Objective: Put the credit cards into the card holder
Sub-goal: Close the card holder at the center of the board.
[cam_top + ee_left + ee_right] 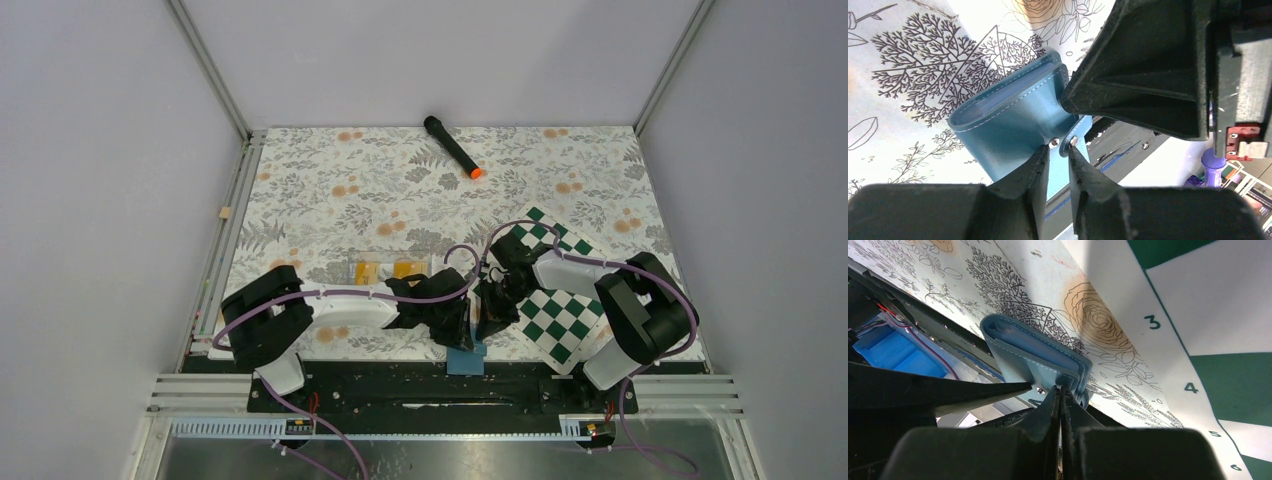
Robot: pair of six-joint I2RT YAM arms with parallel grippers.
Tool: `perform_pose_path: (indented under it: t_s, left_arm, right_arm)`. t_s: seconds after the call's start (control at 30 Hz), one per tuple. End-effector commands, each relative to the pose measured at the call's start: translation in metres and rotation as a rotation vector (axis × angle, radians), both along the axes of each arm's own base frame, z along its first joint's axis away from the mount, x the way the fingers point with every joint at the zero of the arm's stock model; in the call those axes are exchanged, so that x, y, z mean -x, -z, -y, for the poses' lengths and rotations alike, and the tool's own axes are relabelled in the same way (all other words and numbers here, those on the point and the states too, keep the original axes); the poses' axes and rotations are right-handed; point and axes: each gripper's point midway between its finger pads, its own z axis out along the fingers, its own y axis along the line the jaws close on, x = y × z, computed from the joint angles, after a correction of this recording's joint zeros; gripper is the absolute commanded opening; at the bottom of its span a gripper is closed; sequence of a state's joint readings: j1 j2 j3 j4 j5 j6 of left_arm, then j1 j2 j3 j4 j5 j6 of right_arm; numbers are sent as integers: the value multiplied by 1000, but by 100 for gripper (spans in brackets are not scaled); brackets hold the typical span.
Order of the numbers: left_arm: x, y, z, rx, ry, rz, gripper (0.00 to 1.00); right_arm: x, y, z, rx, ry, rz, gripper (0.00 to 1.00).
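Left fingers (1024, 185) astride card holder (1008, 120) tab (1062, 165)

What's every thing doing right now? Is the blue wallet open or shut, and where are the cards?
card holder: folded, between both grippers.
right gripper: shut on the card holder's edge.
left gripper: fingers close around the snap tab; can't tell if it is pinched.
credit cards: two, lying flat, not in the card holder.
black marker: lying down, untouched.
chessboard: lying flat.
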State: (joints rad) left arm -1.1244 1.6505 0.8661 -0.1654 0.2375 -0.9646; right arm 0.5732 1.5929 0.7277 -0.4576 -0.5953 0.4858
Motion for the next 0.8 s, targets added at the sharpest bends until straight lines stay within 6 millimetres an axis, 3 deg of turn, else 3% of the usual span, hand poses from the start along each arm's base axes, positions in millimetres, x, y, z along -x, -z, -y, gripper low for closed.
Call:
perform_pose_path:
  t_s: [0.0,0.33,0.53,0.57,0.67,0.77]
  left_arm:
    - [-8,-20,12,49,4,50,20]
    - [-9,-26,14,67,5,62,0]
    - [-10,-29,14,72,1,66,0]
    - [-10,-30,14,74,0,67,1]
    - [-11,-32,14,78,-10,71,19]
    - [-12,-35,16,100,-18,72,22]
  right_arm:
    - [4,11,11,61,-16,1,0]
    - [5,12,12,62,-21,-3,0]
    - [5,11,11,61,-26,-3,0]
    - [5,11,10,62,-26,-4,0]
    - [5,11,11,63,-29,-2,0]
    - [5,11,11,64,-29,-4,0]
